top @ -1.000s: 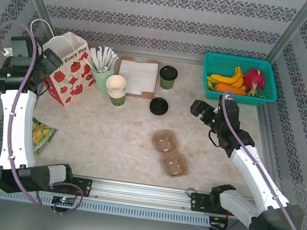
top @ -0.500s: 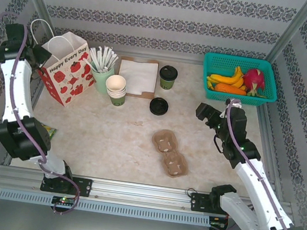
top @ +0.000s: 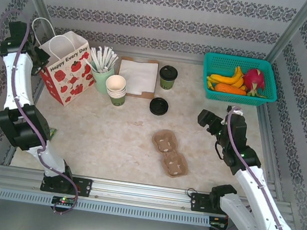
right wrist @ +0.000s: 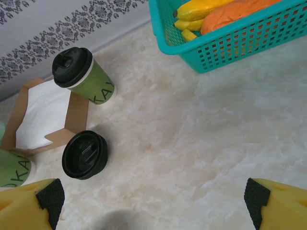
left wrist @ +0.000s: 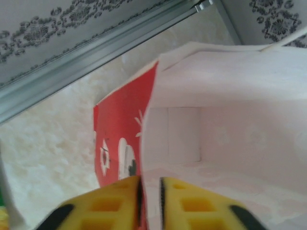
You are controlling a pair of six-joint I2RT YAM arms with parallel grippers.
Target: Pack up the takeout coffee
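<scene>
Our left gripper [left wrist: 149,184] pinches the rim of the paper bag [left wrist: 230,120], its jaws nearly together on the wall, likely to steady the mouth for loading; the bag looks empty inside. Our right gripper [right wrist: 152,196] hangs wide open, holding nothing. The takeout coffee [right wrist: 84,76] stands lidded on the table [right wrist: 201,143], beside the napkin tray [right wrist: 43,115].

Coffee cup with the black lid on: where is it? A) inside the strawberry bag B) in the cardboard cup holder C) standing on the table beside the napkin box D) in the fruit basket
C: the lidded coffee cup stands upright on the table, right beside the napkin box.
</scene>
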